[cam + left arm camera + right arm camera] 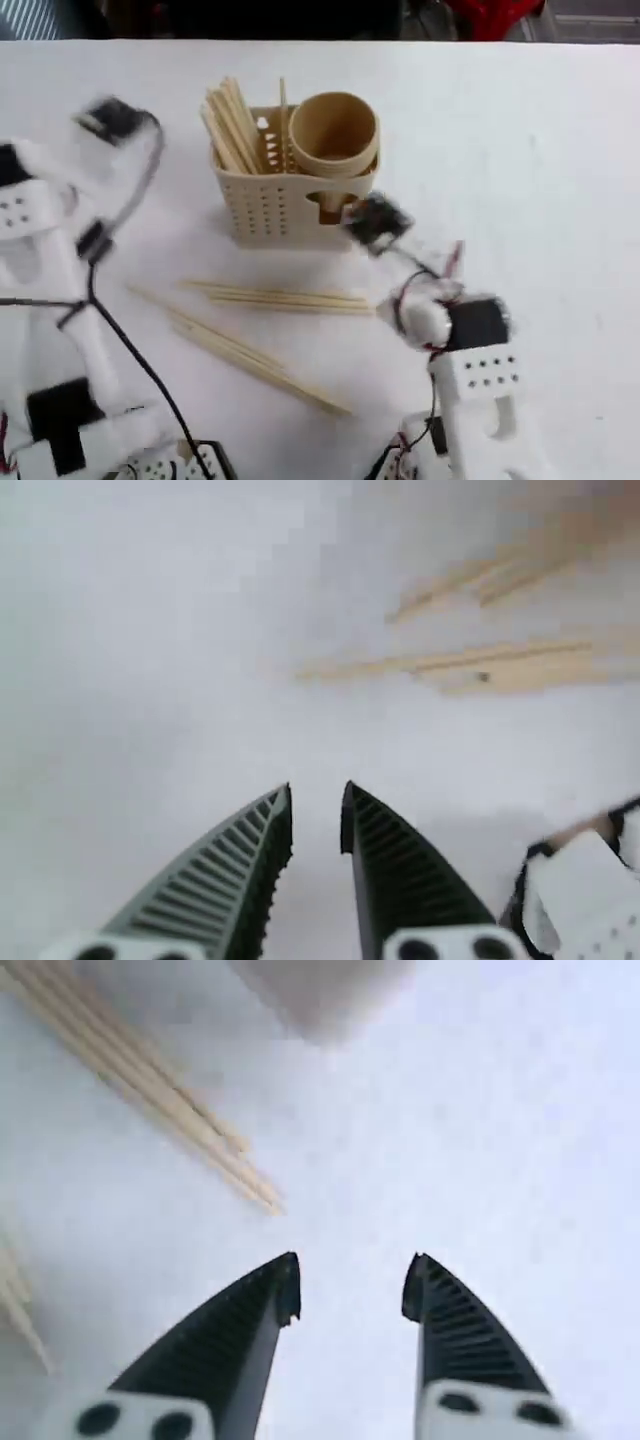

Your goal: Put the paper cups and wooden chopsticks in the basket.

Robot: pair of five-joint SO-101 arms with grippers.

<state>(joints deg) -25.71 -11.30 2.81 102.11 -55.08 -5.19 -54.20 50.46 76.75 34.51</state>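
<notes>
Progress partway. Left hand [315,800] hung over bare desk [520,130], fingers slightly parted, nothing gripped. Loose chopsticks [285,298] lay on desk in front of basket [275,205], yet to go in. Basket held chopstick bundle [228,125] and paper cups [335,135]. Right hand [350,1280] partly open, empty, just beside basket.

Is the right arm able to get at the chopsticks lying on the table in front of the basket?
Probably yes: the right gripper is open over bare table, and the chopsticks lie close beside it, with nothing between them.
</notes>
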